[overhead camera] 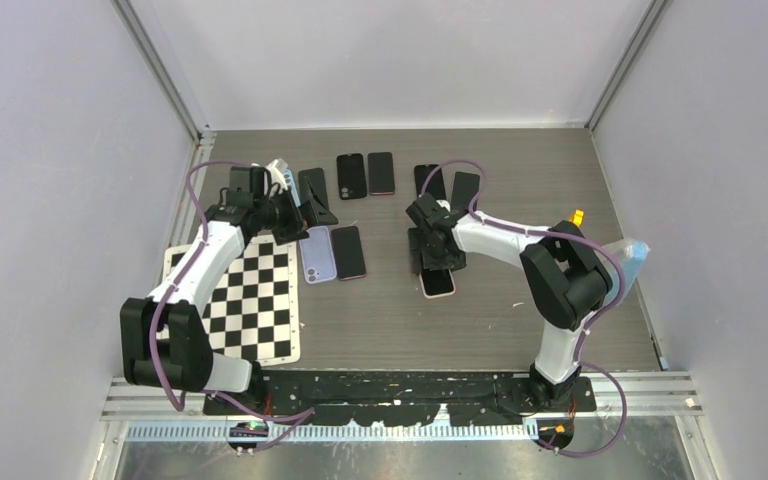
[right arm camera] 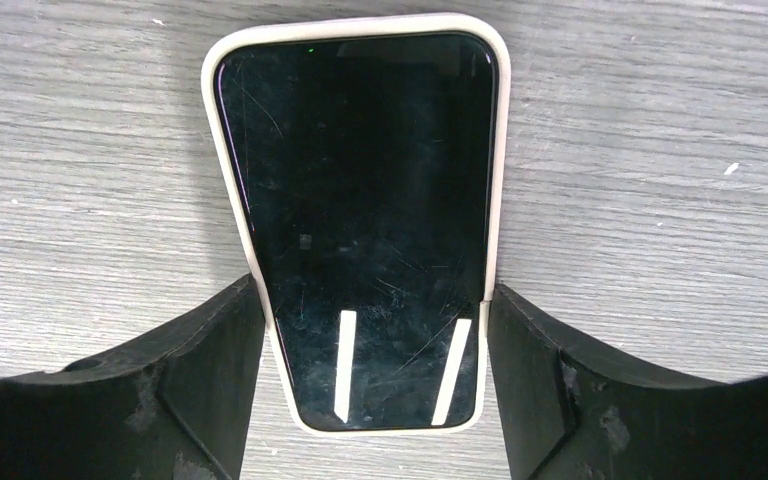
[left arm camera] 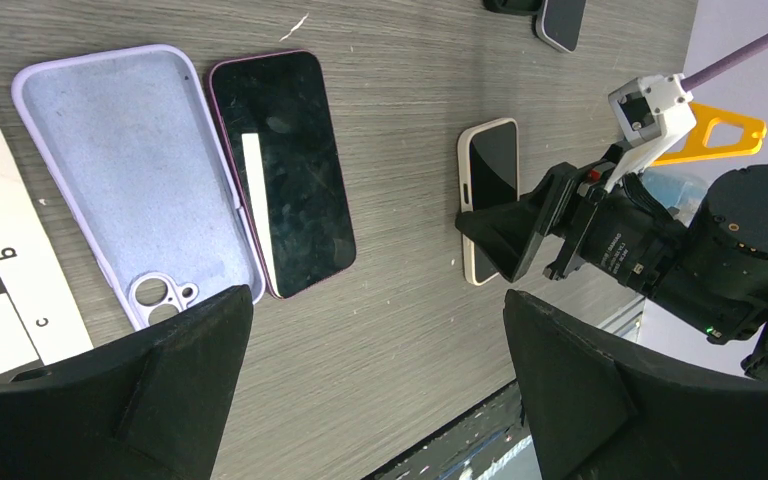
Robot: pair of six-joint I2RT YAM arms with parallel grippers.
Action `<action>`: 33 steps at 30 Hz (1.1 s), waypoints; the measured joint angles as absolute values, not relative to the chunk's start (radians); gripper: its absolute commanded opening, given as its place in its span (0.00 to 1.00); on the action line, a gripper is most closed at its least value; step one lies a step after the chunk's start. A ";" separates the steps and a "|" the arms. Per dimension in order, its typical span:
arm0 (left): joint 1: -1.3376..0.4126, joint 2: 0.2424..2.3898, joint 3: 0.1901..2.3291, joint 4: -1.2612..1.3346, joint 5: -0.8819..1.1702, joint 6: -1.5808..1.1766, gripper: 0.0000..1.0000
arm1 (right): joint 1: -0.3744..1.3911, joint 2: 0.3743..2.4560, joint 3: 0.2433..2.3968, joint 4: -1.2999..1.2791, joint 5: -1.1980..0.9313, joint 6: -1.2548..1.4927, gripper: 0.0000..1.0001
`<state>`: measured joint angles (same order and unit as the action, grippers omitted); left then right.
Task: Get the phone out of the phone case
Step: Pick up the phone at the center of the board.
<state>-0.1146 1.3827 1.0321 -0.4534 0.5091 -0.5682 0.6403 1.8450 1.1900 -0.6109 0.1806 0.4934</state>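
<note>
Phone (right arm camera: 365, 200) lies in its cream case (right arm camera: 360, 24); right gripper (right arm camera: 372, 295) touches both sides, squeeze unclear. Left gripper (left arm camera: 375, 300) hangs wide, empty. Pinch only the rim.

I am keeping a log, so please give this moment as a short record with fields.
task item: phone in cream case, flat on table, screen up
right gripper: fingers against both long sides of it
left gripper: open, holding nothing, above the table
nearby: empty lilac case beside bare phone
progress: phone not yet out
</note>
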 measured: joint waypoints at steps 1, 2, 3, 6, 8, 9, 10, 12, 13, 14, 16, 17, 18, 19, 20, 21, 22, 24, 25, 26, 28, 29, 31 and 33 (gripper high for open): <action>-0.115 1.382 1.032 -0.453 0.509 -0.568 1.00 | 0.641 1.838 1.182 -0.602 0.185 0.493 0.34; -0.115 1.382 1.032 -0.453 0.509 -0.568 1.00 | 0.641 1.829 1.169 -0.587 0.186 0.493 0.34; -0.115 1.380 1.032 -0.453 0.509 -0.568 1.00 | 0.642 1.817 1.153 -0.569 0.187 0.493 0.34; -0.115 1.376 1.032 -0.452 0.514 -0.570 1.00 | 0.642 1.775 1.097 -0.504 0.185 0.496 0.33; -0.115 1.374 1.032 -0.450 0.522 -0.577 1.00 | 0.642 1.744 1.063 -0.463 0.168 0.498 0.33; -0.115 1.373 1.032 -0.444 0.529 -0.587 0.99 | 0.641 1.727 1.050 -0.444 0.154 0.500 0.34; -0.115 1.372 1.032 -0.436 0.537 -0.596 1.00 | 0.640 1.711 1.043 -0.426 0.136 0.503 0.33; -0.116 1.370 1.030 -0.414 0.553 -0.619 0.99 | 0.639 1.684 1.040 -0.388 0.096 0.508 0.33; -0.120 1.369 1.029 -0.398 0.561 -0.630 0.99 | 0.639 1.667 1.040 -0.361 0.068 0.511 0.33; -0.126 1.369 1.027 -0.383 0.567 -0.645 0.99 | 0.640 1.653 1.040 -0.336 0.041 0.514 0.33; -0.141 1.369 1.024 -0.354 0.574 -0.671 0.99 | 0.640 1.623 1.040 -0.279 -0.019 0.527 0.33; -0.152 1.369 1.024 -0.343 0.576 -0.680 0.99 | 0.640 1.610 1.040 -0.250 -0.045 0.532 0.33; -0.166 1.369 1.024 -0.330 0.578 -0.693 0.99 | 0.641 1.599 1.040 -0.223 -0.070 0.537 0.33; -0.180 1.369 1.024 -0.317 0.579 -0.703 0.99 | 0.644 1.588 1.040 -0.193 -0.096 0.543 0.33; -0.189 1.369 1.024 -0.306 0.580 -0.711 0.99 | 0.646 1.580 1.042 -0.174 -0.114 0.549 0.33; -0.204 1.369 1.024 -0.292 0.580 -0.726 0.99 | 0.648 1.573 1.044 -0.157 -0.130 0.553 0.33; -0.216 1.369 1.024 -0.279 0.580 -0.733 0.99 | 0.651 1.569 1.047 -0.143 -0.144 0.556 0.33; -0.239 1.371 1.024 -0.254 0.579 -0.750 0.97 | 0.658 1.566 1.060 -0.129 -0.170 0.561 0.33; -0.247 1.374 1.024 -0.245 0.579 -0.754 0.95 | 0.661 1.566 1.066 -0.125 -0.178 0.562 0.33; -0.258 1.379 1.024 -0.234 0.577 -0.757 0.93 | 0.667 1.566 1.075 -0.122 -0.188 0.564 0.33; -0.280 1.394 1.025 -0.217 0.571 -0.763 0.85 | 0.677 1.566 1.093 -0.120 -0.206 0.568 0.33; -0.289 1.402 1.025 -0.213 0.567 -0.765 0.81 | 0.682 1.566 1.103 -0.118 -0.213 0.570 0.33; -0.311 1.425 1.028 -0.210 0.550 -0.777 0.74 | 0.690 1.566 1.119 -0.118 -0.224 0.574 0.33; -0.327 1.447 1.030 -0.208 0.536 -0.787 0.68 | 0.700 1.566 1.136 -0.117 -0.233 0.577 0.33</action>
<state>-0.3271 1.4467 1.0302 -0.2085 0.5358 -0.7868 0.6998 1.5658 1.1362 -0.1169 -0.2333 0.5766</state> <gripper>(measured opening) 0.765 0.780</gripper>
